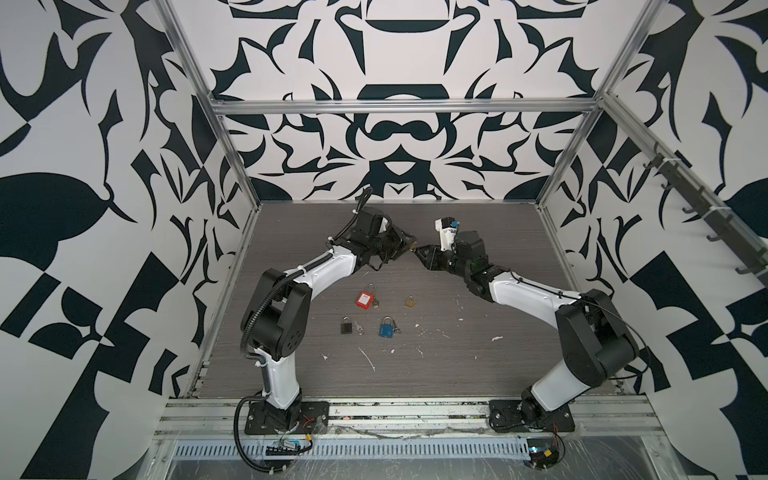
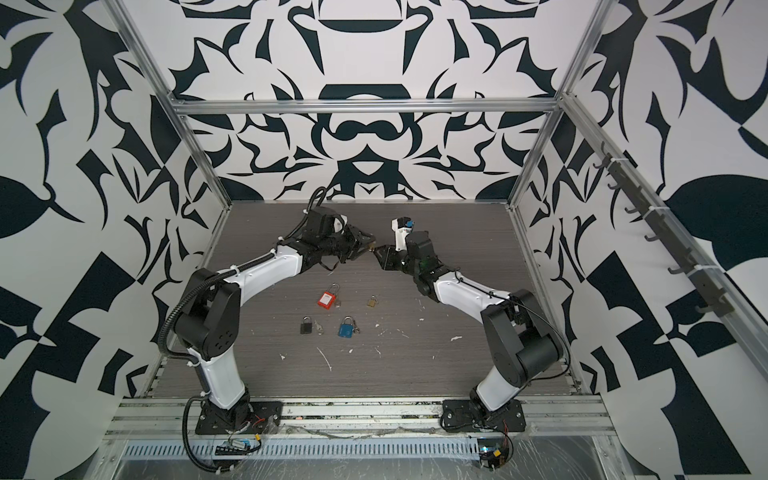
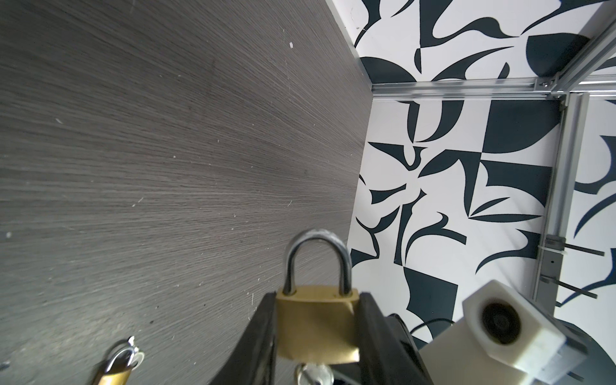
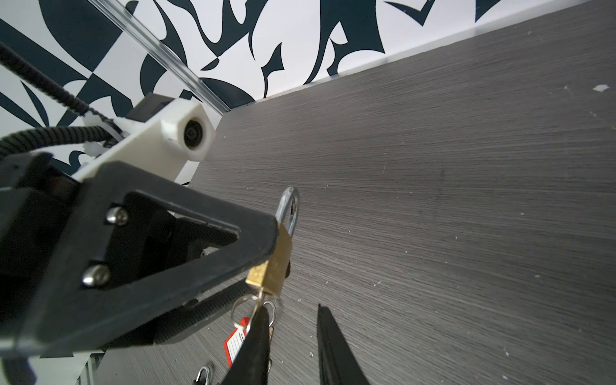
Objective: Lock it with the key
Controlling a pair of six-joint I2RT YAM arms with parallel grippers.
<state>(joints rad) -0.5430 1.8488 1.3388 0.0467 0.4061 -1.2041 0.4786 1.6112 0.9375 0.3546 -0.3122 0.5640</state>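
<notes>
Item: brass padlock (image 3: 316,330), held off the desk (image 1: 457,374) over its far middle, between the two arms. We record the shackle (image 3: 316,240) with both legs down in the body, so it looks pressed home. The key (image 4: 259,296) sits in the keyway at the padlock's underside, its ring hanging below. Left gripper (image 3: 316,296): fingers clamped on the padlock's two flanks. Right gripper (image 4: 291,308): fingers (image 4: 256,336) apart, one against the key's head, bare desk showing in the gap, so we see no grasp on the key. We judge fetching, closing and key insertion done. The grasp and the locking turn look outstanding, and whether the lock has caught we cannot tell. Also lying on the desk, nearer the arm bases: red padlock (image 1: 364,300), black padlock (image 1: 345,325), blue padlock (image 1: 386,328), small brass padlock (image 1: 410,301).
</notes>
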